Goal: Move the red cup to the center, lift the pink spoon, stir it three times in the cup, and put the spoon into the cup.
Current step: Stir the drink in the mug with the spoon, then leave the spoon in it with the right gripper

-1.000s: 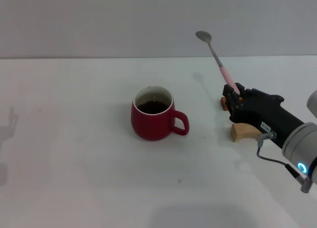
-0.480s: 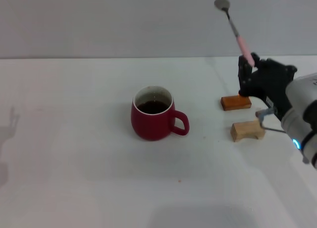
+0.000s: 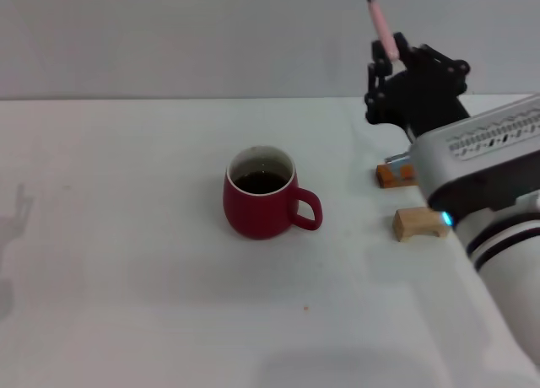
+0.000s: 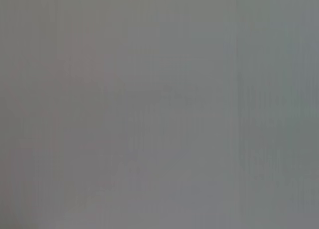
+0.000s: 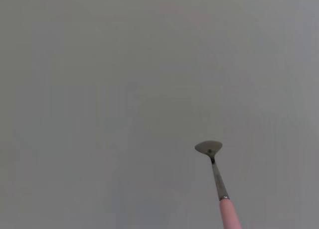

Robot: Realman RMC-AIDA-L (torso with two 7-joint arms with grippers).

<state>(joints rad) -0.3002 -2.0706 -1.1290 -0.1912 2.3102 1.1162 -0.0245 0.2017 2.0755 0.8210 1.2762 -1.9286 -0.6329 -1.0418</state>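
Right gripper (image 3: 390,52) clamped on pink spoon (image 3: 381,21) handle, raised above table's right rear, spoon pointing up with bowl cut off at head view's top edge. Red cup (image 3: 261,203) on table (image 3: 126,236) mid-area, handle toward robot's right, dark liquid inside. Orange block (image 3: 393,175) and tan block (image 3: 419,223) right of cup.

Looks like a lab or robot test bench, not anyone's kitchen. You've got a plain white tabletop (image 3: 126,236) backed by a bare grey wall (image 3: 169,34), zero decor. Props are sparse and staged: a red cup (image 3: 260,204) near the middle, with an orange block (image 3: 390,175) and a tan wooden block (image 3: 415,223) off around 3 o'clock of it.
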